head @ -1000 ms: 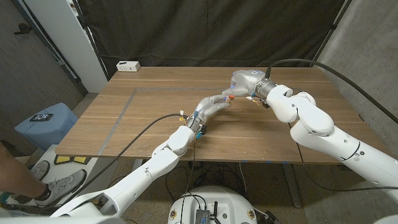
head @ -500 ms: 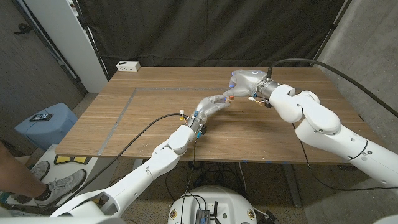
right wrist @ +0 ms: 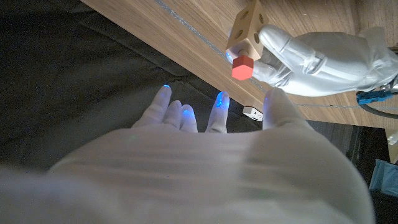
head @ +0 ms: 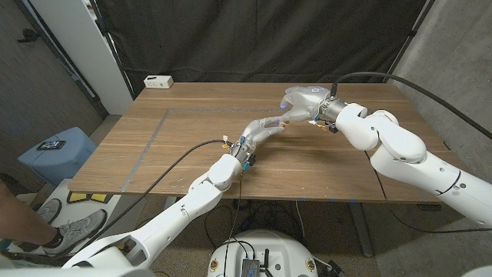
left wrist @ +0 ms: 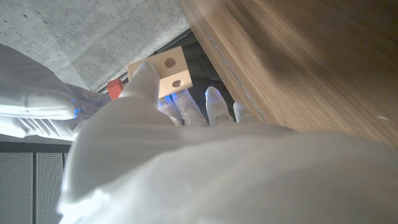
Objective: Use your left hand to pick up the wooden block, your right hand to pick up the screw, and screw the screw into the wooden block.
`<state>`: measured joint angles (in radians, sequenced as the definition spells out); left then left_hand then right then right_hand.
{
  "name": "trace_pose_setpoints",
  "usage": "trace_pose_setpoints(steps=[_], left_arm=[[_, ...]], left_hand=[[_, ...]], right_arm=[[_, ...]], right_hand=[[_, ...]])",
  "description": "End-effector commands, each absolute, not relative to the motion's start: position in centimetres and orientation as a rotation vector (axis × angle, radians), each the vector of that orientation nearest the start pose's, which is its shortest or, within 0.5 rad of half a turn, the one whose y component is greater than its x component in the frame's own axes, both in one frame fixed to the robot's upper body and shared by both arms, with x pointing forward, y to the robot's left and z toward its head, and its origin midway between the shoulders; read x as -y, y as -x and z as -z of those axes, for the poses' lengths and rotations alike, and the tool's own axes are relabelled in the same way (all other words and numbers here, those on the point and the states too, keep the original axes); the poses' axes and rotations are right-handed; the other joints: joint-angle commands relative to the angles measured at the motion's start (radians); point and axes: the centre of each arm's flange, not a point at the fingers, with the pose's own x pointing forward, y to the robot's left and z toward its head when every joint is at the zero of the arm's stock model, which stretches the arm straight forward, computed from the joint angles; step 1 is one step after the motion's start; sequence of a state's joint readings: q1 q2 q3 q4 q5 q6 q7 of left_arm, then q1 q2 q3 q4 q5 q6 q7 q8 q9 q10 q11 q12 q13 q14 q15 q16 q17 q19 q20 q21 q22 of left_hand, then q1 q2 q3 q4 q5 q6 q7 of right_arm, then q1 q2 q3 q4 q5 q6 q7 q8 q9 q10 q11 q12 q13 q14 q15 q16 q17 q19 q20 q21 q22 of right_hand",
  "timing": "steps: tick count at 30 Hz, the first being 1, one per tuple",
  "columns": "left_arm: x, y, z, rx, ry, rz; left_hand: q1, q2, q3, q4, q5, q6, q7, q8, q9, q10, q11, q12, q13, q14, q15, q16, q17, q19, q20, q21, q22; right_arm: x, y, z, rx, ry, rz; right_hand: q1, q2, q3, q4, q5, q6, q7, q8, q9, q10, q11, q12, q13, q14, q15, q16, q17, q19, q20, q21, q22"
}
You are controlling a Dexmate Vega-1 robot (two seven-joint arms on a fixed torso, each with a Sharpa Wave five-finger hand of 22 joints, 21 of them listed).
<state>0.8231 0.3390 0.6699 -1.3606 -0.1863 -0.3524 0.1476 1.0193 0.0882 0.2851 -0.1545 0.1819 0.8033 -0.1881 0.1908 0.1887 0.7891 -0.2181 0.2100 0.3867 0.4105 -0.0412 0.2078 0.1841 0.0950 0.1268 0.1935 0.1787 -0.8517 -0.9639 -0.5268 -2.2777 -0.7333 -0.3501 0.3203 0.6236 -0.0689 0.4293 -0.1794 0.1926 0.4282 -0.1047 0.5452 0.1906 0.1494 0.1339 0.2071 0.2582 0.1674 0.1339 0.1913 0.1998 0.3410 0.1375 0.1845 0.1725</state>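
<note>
While your arms meet over the far middle of the wooden table (head: 192, 154), note the white power strip (head: 158, 81) at its far left edge. Your right hand (head: 301, 102) is just right of the left one, fingers apart and holding nothing. Your left hand (head: 265, 128) grips the wooden block (right wrist: 244, 31) clear of the table, fingers clamped on its sides. Round holes show on the block's faces. The screw (right wrist: 241, 66), with a red hexagonal head, sits in the block's face turned toward your right hand, head standing proud.
</note>
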Motion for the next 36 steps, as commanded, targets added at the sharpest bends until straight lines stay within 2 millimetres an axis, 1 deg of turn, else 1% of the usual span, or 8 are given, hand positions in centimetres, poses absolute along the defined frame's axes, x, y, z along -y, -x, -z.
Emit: trace_pose_setpoints(steps=[1,4,7,10,14,21,31,36], left_arm=[[-7.6,-61.6,6.3,0.718,-0.280,0.405],[-7.4,-61.6,6.2,0.718,-0.282,0.407],[-7.2,-61.7,6.1,0.720,-0.285,0.410],[-7.1,-61.7,6.0,0.721,-0.287,0.412],[-7.0,-61.8,5.9,0.720,-0.291,0.415],[-7.0,-61.8,5.9,0.717,-0.295,0.420],[-7.0,-61.9,5.9,0.713,-0.298,0.420],[-6.9,-62.0,5.9,0.711,-0.298,0.422]], left_hand=[[-0.003,0.010,0.006,0.002,0.004,0.008,0.001,0.008,0.001,0.009,0.001,0.006,0.005,0.009,-0.078,-0.004,0.001,-0.002,0.009,0.008,0.003],[-0.004,0.010,0.007,0.002,0.004,0.008,-0.001,0.008,0.001,0.009,0.001,0.006,0.005,0.009,-0.077,-0.004,0.001,-0.002,0.008,0.008,0.003],[-0.005,0.011,0.007,0.003,0.004,0.008,-0.001,0.008,0.001,0.008,0.001,0.005,0.005,0.008,-0.077,-0.004,0.002,-0.002,0.008,0.008,0.003],[-0.005,0.010,0.007,0.003,0.004,0.009,0.001,0.008,0.001,0.008,0.001,0.005,0.005,0.008,-0.077,-0.004,0.002,-0.002,0.008,0.008,0.003],[-0.005,0.010,0.007,0.003,0.004,0.007,-0.001,0.007,0.001,0.008,0.002,0.005,0.005,0.008,-0.078,-0.004,0.002,-0.002,0.008,0.008,0.003],[-0.006,0.010,0.007,0.003,0.004,0.007,-0.001,0.008,0.001,0.008,0.001,0.005,0.005,0.008,-0.078,-0.004,0.002,-0.002,0.008,0.008,0.003],[-0.008,0.009,0.008,0.003,0.004,0.008,-0.001,0.008,0.001,0.008,0.002,0.005,0.005,0.008,-0.078,-0.003,0.002,-0.003,0.008,0.008,0.003],[-0.007,0.009,0.009,0.003,0.004,0.009,-0.001,0.008,0.001,0.007,0.002,0.005,0.005,0.007,-0.078,-0.003,0.002,-0.003,0.008,0.008,0.003]], right_arm=[[17.3,-48.5,-7.0,0.730,1.751,-0.075],[17.4,-48.6,-7.1,0.738,1.763,-0.067],[17.6,-48.7,-7.2,0.741,1.767,-0.063],[17.7,-48.8,-7.2,0.742,1.775,-0.059],[17.9,-48.9,-7.3,0.742,1.778,-0.058],[18.1,-49.1,-7.3,0.742,1.782,-0.055],[18.3,-49.4,-7.4,0.731,1.781,-0.055],[18.5,-49.5,-7.4,0.732,1.778,-0.053]], right_hand=[[0.034,-0.007,0.014,-0.005,0.001,-0.002,-0.032,-0.012,0.004,-0.014,-0.014,-0.001,0.004,-0.008,-0.010,0.004,0.000,0.001,-0.008,0.008,0.000],[0.056,-0.013,0.021,-0.006,-0.001,-0.001,-0.049,-0.017,0.004,-0.010,-0.024,0.003,0.004,-0.008,-0.023,0.005,0.000,0.013,-0.021,0.013,0.000],[0.069,-0.017,0.025,-0.006,-0.003,0.000,-0.058,-0.019,0.004,-0.010,-0.030,0.005,0.005,-0.004,-0.029,0.007,0.000,0.020,-0.029,0.015,0.000],[0.083,-0.021,0.030,-0.006,-0.004,0.004,-0.074,-0.020,0.004,-0.011,-0.037,0.006,0.005,-0.002,-0.034,0.008,-0.001,0.024,-0.033,0.016,0.000],[0.101,-0.021,0.036,-0.007,-0.005,0.010,-0.082,-0.021,0.005,-0.009,-0.041,0.008,0.006,0.000,-0.037,0.009,0.000,0.027,-0.033,0.016,0.001],[0.122,-0.027,0.042,-0.007,-0.007,0.021,-0.077,-0.021,0.005,-0.007,-0.045,0.011,0.007,0.004,-0.045,0.010,-0.001,0.033,-0.039,0.017,0.001],[0.138,-0.038,0.046,0.004,-0.011,0.055,-0.063,-0.014,0.007,0.010,-0.053,0.021,0.008,0.023,-0.053,0.017,0.001,0.075,-0.055,0.029,0.001],[0.142,-0.039,0.046,0.007,-0.012,0.072,-0.058,-0.009,0.009,0.016,-0.051,0.024,0.009,0.030,-0.057,0.019,0.002,0.085,-0.062,0.030,0.001]])
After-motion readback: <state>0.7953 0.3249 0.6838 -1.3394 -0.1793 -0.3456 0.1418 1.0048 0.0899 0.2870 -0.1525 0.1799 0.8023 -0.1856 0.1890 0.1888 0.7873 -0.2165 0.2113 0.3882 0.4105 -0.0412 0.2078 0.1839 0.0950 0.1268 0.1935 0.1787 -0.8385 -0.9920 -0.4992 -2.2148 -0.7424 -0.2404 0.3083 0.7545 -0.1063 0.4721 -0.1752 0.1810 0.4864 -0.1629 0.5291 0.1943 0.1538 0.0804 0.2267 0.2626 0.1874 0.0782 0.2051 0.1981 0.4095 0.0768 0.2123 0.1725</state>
